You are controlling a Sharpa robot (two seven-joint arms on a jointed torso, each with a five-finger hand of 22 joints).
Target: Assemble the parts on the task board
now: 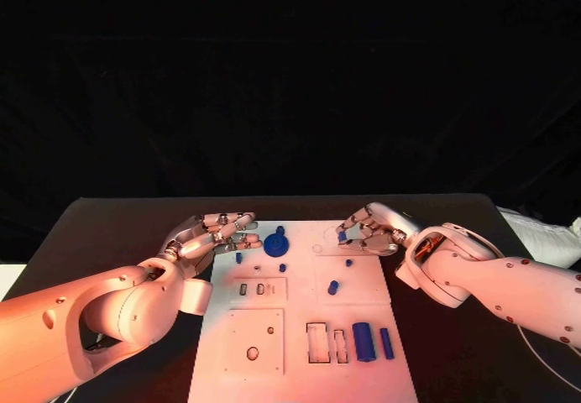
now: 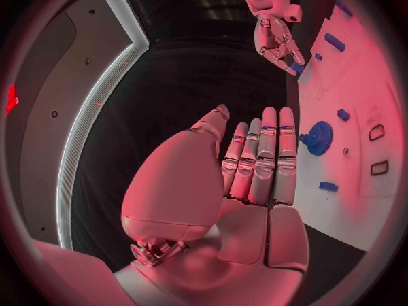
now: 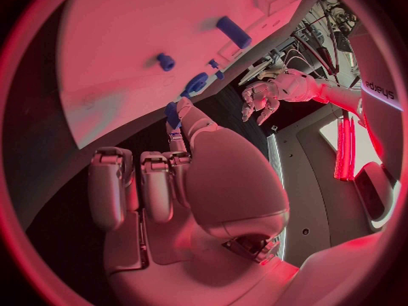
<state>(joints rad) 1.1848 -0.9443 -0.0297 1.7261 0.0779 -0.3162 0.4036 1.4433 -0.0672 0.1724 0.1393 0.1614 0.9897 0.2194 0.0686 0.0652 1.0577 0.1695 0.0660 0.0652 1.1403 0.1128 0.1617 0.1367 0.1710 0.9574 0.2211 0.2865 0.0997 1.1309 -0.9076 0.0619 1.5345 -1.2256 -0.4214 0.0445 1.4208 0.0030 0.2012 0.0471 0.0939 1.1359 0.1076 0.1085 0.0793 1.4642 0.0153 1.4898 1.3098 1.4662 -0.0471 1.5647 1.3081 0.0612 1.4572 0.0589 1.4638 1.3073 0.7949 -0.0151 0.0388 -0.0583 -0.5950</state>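
You saw the white task board [image 1: 363, 277] lying flat in the middle. A round blue gear [image 1: 276, 245] sat near its far left. Two long blue pegs [image 1: 362, 342] lay side by side at the near right.

My arms are smooth white shells with small round screw holes, ending in my left hand [image 1: 213, 235] and right hand [image 1: 373, 230], silver, segmented fingers.

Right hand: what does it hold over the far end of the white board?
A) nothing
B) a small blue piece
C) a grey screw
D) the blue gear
B: the right hand pinches a small blue piece at its fingertips, while the blue gear lies on the board.
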